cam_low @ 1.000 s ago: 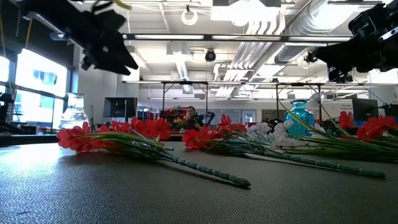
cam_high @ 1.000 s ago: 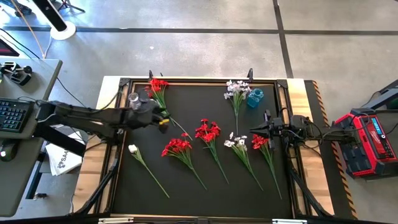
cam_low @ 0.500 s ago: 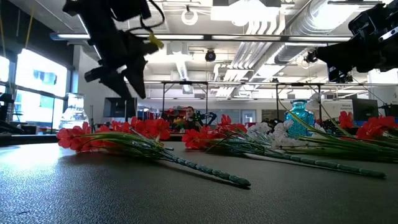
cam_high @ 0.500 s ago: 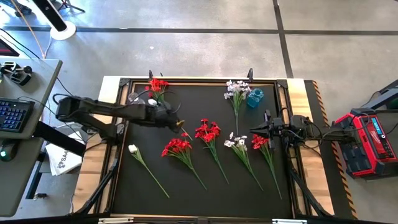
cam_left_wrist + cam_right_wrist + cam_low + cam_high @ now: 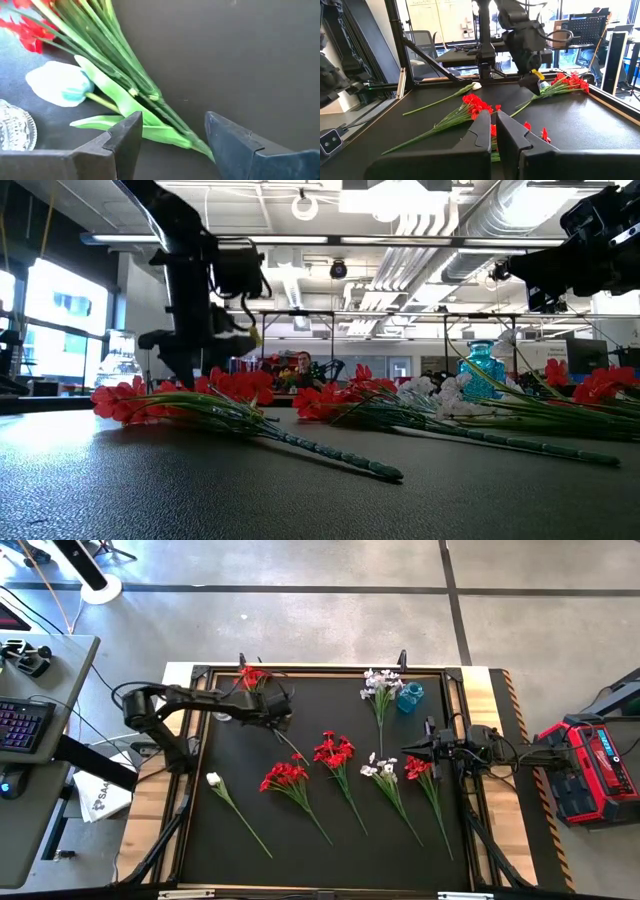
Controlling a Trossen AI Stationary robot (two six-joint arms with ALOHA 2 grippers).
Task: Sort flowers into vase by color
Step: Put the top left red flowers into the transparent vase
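- Desk [image 5: 240, 840]: dark mat in a wooden frame, carrying all the loose sprays; a person sits far off in the room behind it in the low view.
- Left arm: over the last second it has shifted slightly right over the mat's far-left part and turned its gripper down, and its left gripper [image 5: 281, 710] now hangs low over the stems of the red spray [image 5: 252, 678] lying there. The left wrist view shows the fingers [image 5: 125, 137] spread apart with the green stem bundle [image 5: 150, 112] running between them, not yet pinched.
- Right arm: unmoved over the same second; the right gripper [image 5: 411, 748] hovers at the mat's right side, just beside a red spray [image 5: 418, 768], fingers slightly apart and holding nothing.
- Flowers on the mat: two red sprays mid-desk [image 5: 285, 776] [image 5: 334, 750], a white spray [image 5: 381, 767] near the right gripper, a single white bud [image 5: 213, 779] at left.
- Blue vase [image 5: 410, 696]: at the far edge, with a white spray [image 5: 379, 685] just beside it; whether those stems sit inside cannot be told.
- Clear glass vessel [image 5: 15, 131]: near the corner red spray.
- Reading: the approach appears complete; closing on the stems is likely next, and most sorting remains undone.
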